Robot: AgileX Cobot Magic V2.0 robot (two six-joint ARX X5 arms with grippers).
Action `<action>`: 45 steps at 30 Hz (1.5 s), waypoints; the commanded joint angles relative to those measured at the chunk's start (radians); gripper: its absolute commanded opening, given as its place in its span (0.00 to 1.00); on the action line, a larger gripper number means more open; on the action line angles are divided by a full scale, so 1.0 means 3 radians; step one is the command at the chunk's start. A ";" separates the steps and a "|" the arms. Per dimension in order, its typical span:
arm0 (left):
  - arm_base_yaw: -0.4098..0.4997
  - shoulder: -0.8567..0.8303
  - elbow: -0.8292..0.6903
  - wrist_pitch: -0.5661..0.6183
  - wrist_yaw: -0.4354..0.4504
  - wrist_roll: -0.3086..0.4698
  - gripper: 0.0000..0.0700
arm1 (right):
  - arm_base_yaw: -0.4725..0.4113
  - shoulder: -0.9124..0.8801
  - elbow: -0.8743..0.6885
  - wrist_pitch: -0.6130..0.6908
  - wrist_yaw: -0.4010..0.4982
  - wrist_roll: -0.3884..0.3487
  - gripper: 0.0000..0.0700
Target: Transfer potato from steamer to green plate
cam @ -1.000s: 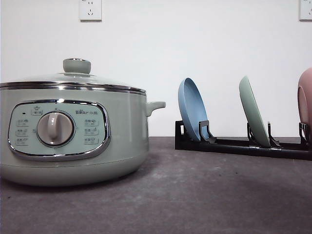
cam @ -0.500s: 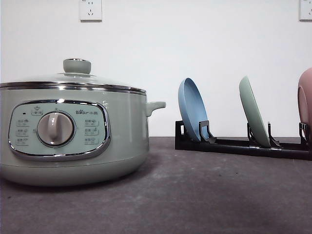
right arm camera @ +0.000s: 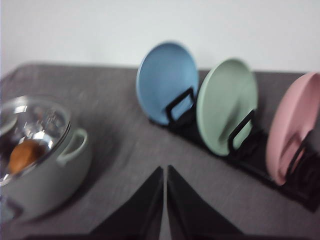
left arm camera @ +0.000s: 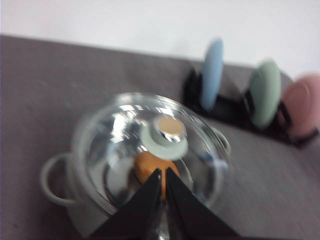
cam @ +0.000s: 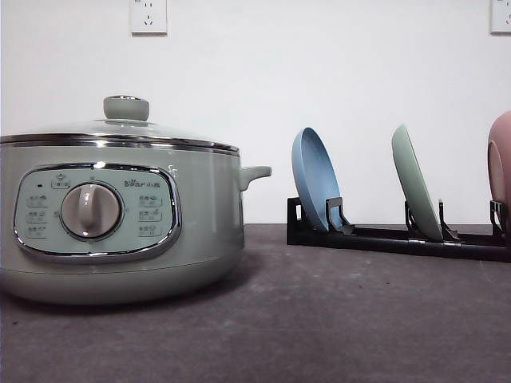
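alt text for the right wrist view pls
Shut right gripper hangs above a grey table facing a black rack holding a blue plate, green plate and pink plate on edge. The lidded steamer shows the potato through glass.

table [cam: 335,319]: dark grey | on it: steamer [cam: 120,215], black plate rack [cam: 383,238]
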 commanded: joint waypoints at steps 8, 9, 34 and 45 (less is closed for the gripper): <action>-0.0285 0.0325 0.0410 -0.0360 0.0220 0.0398 0.00 | 0.0239 0.0519 0.0484 -0.0686 -0.0071 -0.0440 0.00; -0.0302 0.0334 0.0410 -0.0371 0.0220 0.0398 0.00 | 0.0277 0.0549 0.0503 -0.0742 -0.0071 -0.0466 0.00; -0.0335 0.0340 0.0410 -0.0365 0.0220 0.0369 0.85 | 0.0411 0.0582 0.0508 -0.0802 -0.0056 -0.0277 0.73; -0.0335 0.0339 0.0410 -0.0366 0.0220 0.0369 0.85 | 0.0411 0.0584 0.0508 -0.0675 -0.0050 -0.0043 0.73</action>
